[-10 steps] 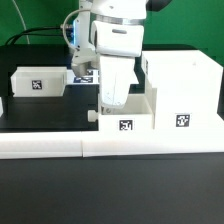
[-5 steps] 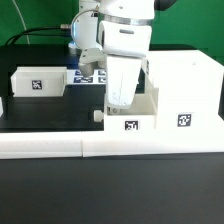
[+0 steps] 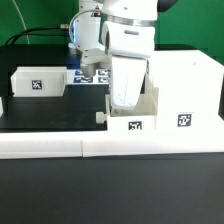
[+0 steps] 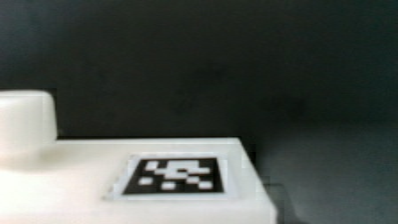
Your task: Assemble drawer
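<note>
A small white open-top tray (image 3: 137, 121) with a square tag on its front and a small knob (image 3: 99, 116) stands against the tall white casing (image 3: 186, 85) on the exterior view's right. My gripper (image 3: 125, 100) reaches down into this tray and holds its wall; the fingertips are hidden inside it. The second tray (image 3: 38, 83) with its tag sits apart at the exterior view's left. The wrist view shows only the held tray's tagged face (image 4: 180, 175) and its knob (image 4: 23, 120) over the dark table; no fingers show there.
The long low white L-shaped wall (image 3: 110, 148) runs along the front of the table, just in front of the tray and casing. The marker board (image 3: 92, 75) lies behind my arm. Cables lie at the back left.
My gripper and the small tray have slid together toward the exterior view's right, closing up to the casing. The second tray has not moved; the casing has shifted slightly the same way as the small tray.
</note>
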Controlling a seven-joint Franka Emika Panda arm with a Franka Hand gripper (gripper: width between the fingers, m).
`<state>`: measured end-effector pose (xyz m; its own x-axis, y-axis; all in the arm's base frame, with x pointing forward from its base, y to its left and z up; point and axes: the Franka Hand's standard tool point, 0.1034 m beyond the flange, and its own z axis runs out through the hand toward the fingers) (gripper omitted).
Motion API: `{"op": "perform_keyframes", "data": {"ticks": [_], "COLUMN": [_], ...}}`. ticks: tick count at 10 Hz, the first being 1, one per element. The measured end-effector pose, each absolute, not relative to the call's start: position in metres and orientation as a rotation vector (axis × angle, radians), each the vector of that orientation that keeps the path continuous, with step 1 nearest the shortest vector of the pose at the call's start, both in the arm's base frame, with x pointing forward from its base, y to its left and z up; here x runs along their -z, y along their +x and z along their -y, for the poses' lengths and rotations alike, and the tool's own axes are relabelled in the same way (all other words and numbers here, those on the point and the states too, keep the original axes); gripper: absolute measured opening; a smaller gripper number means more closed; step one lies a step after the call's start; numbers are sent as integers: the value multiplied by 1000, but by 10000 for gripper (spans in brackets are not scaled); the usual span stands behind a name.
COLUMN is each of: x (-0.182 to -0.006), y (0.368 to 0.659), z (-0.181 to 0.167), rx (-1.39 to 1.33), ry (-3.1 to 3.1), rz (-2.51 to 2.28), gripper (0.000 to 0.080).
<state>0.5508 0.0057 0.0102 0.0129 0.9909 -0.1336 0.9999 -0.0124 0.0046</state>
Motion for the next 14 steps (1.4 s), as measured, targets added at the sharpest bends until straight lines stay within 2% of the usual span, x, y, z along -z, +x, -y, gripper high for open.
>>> {"op": "perform_keyframes", "data": {"ticks": [12, 13, 14], "x": [-10, -13, -19], "y": [552, 552, 553], "z": [-4, -4, -5], "rx": [165, 178, 194], "ry": [2149, 2153, 2156], "rz": [-2138, -2138, -2138], "gripper": [42, 270, 270]}}
